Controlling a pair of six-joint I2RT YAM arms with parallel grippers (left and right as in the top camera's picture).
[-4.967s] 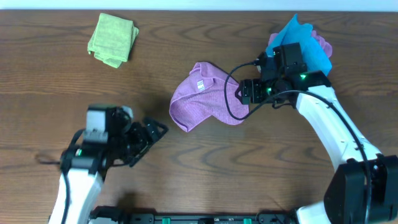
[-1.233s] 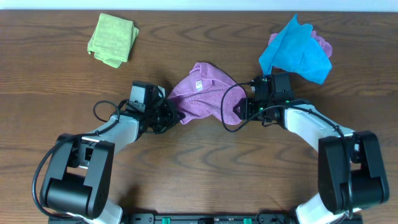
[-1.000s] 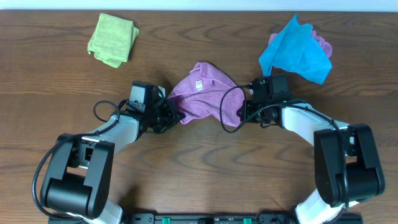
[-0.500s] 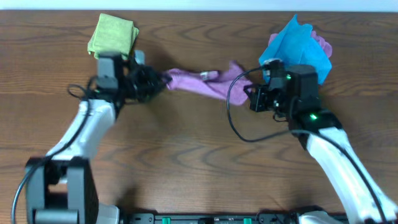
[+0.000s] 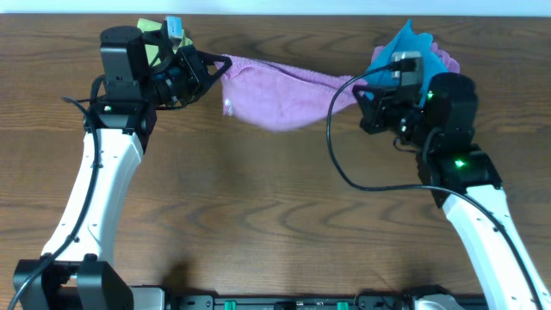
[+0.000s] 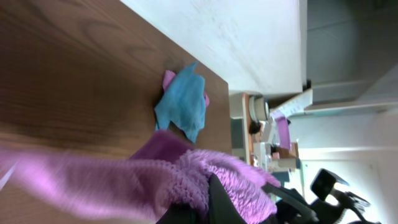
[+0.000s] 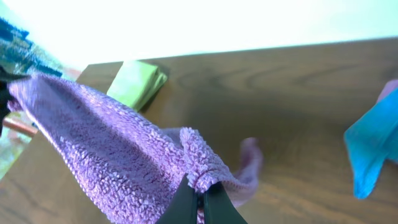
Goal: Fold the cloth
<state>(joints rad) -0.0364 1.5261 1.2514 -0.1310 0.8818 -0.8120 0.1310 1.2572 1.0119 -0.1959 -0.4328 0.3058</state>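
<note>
Cloth [image 5: 274, 96] is hanging stretched above the surface [image 5: 258, 215], long axis running side to side. I am seeing left pincer [image 5: 213, 68] and right pincer [image 5: 365, 86] each clamping closed on one end, middle sagging between them.

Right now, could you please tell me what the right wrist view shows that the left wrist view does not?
Only the right wrist view shows the lime-green folded cloth. Only the left wrist view shows a blurred room beyond the table edge. Both show the purple cloth, the blue cloth and the wooden table.
</note>
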